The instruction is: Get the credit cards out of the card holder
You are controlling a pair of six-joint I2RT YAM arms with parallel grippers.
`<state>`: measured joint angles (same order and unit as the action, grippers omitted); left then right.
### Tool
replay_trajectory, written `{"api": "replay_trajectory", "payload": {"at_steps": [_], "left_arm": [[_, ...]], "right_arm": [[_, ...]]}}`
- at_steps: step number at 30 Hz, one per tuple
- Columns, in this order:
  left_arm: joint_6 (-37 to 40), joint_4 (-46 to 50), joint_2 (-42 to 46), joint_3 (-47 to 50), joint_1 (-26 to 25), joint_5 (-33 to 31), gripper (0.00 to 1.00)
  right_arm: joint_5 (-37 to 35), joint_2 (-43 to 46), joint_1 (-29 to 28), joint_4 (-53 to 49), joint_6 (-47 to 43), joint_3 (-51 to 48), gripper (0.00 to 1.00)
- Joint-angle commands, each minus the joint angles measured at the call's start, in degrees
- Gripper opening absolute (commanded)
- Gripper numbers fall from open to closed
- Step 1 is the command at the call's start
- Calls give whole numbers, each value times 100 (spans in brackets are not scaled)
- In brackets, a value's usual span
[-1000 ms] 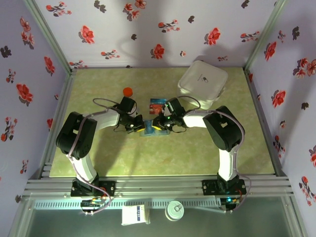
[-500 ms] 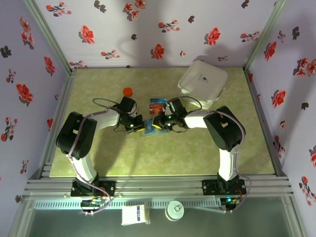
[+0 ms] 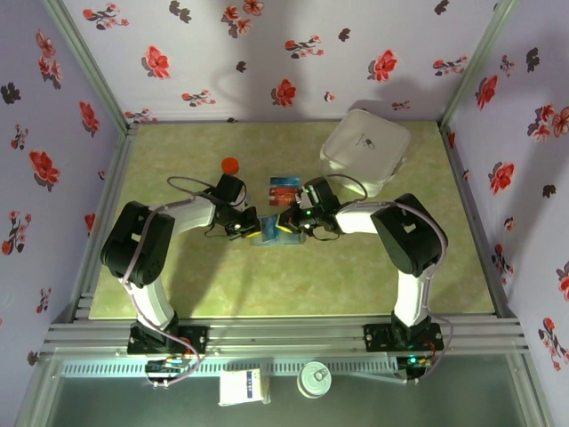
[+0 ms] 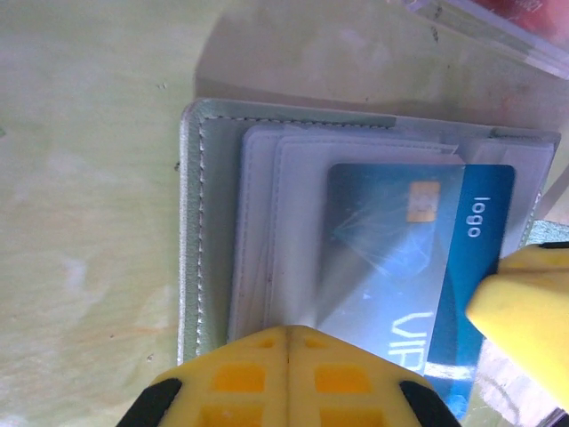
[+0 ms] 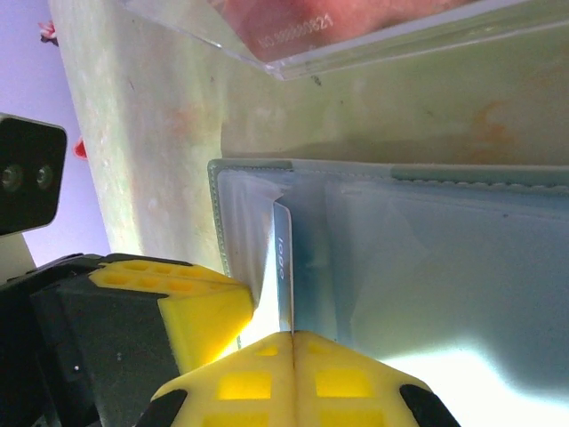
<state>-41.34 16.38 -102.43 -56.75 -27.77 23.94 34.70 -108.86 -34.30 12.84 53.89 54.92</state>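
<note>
Card holder: the card holder (image 4: 210, 222) lies open and flat on the counter (image 4: 89, 178), between the two arms.
Left jaws: together, tips resting on the near edge of the holder, apparently pinning it down.
Right jaws: clamped on the free end of the blue card (image 4: 391, 249), seen edge-on in the right wrist view.
Red card: it lies in a clear box (image 5: 267, 62) just beyond the holder.
In hand: the blue card is partly out, one end tucked under a pale pocket.
Left to do: push the blue card into the pocket and let go of it. Whether other pockets hold more cards I cannot tell.
Writing: "logo" and large "VIP" on the blue card, beside a gold chip. The red card carries a number starting "NO.", too blurred to read fully.
</note>
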Motion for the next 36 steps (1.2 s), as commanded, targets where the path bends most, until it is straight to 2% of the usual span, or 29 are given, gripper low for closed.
{"api": "replay_trajectory", "payload": {"at_steps": [1, 17, 36], "left_arm": [[170, 289, -21, -72, -18, -154, 0], [168, 139, 153, -29, -27, -59, 0], [93, -29, 215, 49, -88, 7, 0]], "right_arm": [[-258, 309, 69, -382, -246, -146, 2], [-1116, 1059, 82, -2073, -929, 199, 1], [-1678, 739, -357, -3137, -1417, 1224, 1]]}}
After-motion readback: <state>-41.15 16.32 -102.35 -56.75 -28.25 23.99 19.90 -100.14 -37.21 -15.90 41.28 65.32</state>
